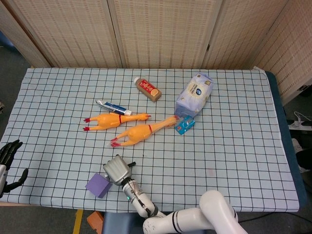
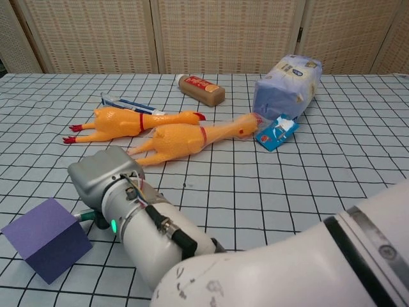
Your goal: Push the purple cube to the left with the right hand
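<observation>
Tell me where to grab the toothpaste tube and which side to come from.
Take the toothpaste tube across its flat middle, from above. It lies flat on the table, and a rubber chicken lies close along its near side, so a side approach looks crowded.

At your twelve o'clock a folding screen [image 1: 161,31] of woven, cane-like panels in pale wooden frames closes off the back. The table [image 1: 243,146] before you wears a white cloth with a dark grid. Grey floor [image 1: 14,73] shows at nine o'clock, a strip of yellow tape [image 1: 78,222] at seven o'clock. The light is even and soft, with no hard shadows.
</observation>
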Robot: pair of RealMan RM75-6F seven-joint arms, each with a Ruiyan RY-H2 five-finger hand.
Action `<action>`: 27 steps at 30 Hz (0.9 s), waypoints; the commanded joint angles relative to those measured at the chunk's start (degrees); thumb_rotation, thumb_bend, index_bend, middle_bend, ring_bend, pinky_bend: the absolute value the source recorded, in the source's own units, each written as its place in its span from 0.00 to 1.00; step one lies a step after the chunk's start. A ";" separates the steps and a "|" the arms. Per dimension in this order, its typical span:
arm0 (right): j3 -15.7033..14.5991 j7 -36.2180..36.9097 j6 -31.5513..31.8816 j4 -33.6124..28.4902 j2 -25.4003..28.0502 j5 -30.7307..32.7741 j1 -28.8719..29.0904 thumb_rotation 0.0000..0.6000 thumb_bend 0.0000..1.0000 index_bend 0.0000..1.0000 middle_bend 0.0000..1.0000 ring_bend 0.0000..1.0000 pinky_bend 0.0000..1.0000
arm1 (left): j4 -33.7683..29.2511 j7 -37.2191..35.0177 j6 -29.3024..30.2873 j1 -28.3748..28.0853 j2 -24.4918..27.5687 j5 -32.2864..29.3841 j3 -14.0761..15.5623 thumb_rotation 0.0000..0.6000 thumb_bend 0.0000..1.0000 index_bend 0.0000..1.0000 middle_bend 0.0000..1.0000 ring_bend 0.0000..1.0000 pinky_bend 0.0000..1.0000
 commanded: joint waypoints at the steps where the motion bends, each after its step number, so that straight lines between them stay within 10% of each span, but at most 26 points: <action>1: -1.05 0.15 2.81 -0.16 0.21 -0.80 -0.64 1.00 0.41 1.00 0.89 0.67 0.47 | 0.07 0.23 0.09 0.03 -0.07 0.02 -0.02 1.00 0.44 0.00 0.00 0.00 0.11; 17: -19.80 4.50 24.64 -26.31 24.54 -11.24 -23.56 1.00 0.41 1.00 0.89 0.67 0.48 | -1.33 4.05 1.22 0.42 -0.67 1.50 0.50 1.00 0.44 0.00 0.00 0.00 0.11; 27: -26.61 15.09 24.36 -21.35 29.65 -18.08 -33.11 1.00 0.41 0.91 0.88 0.64 0.48 | -1.74 6.34 -0.81 -0.47 -1.28 0.66 0.36 1.00 0.44 0.00 0.00 0.00 0.11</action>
